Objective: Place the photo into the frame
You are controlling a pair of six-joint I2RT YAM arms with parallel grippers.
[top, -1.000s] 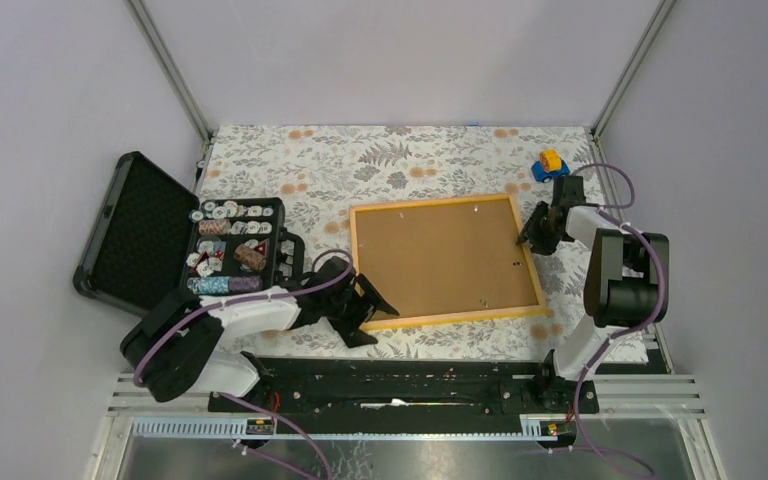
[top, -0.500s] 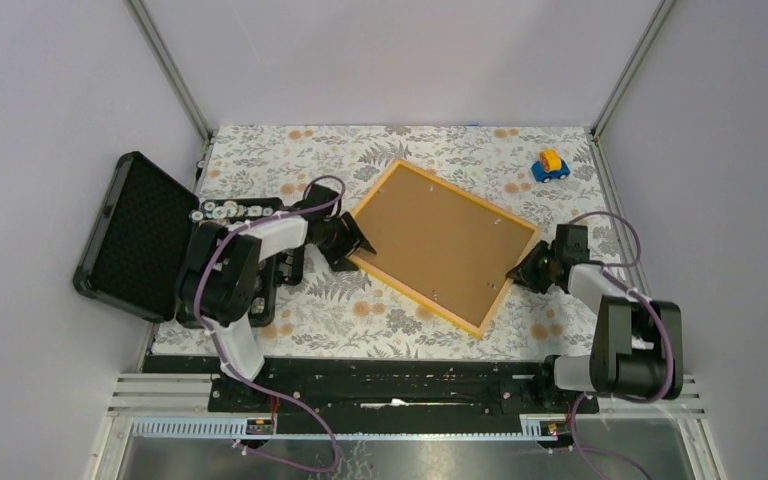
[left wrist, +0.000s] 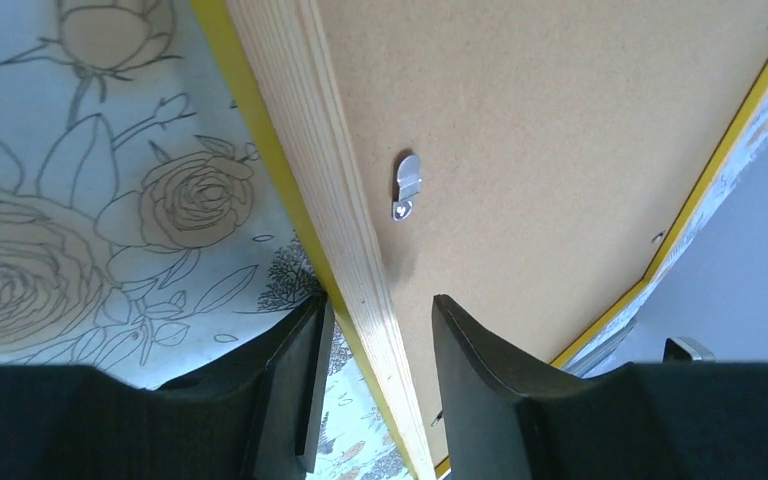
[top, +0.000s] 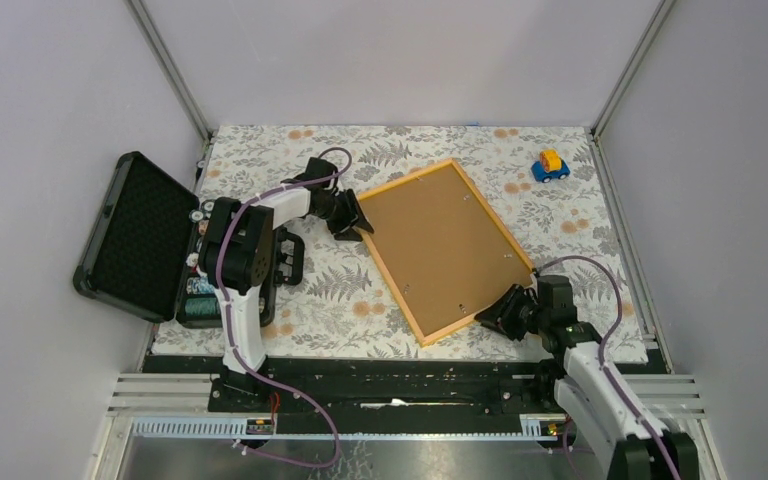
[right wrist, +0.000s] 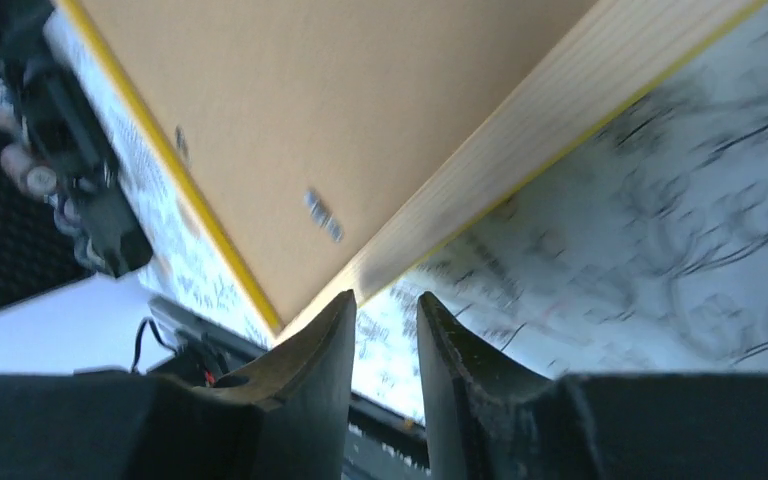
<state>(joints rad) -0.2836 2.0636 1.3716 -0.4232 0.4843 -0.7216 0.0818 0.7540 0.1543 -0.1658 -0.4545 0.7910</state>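
Frame lies back-up, long axis far-left to near-right; left gripper straddles its left edge, fingers parted, right gripper meets its near edge, grip indiscernible.

Left arm, right arm: jaws half-closed.

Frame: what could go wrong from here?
1. The left gripper straddles only the thin rim of the frame, with the right gripper at the adjoining side; it may slip or twist.
2. Its near corner lies close to the near edge of the table; a push could send it over.
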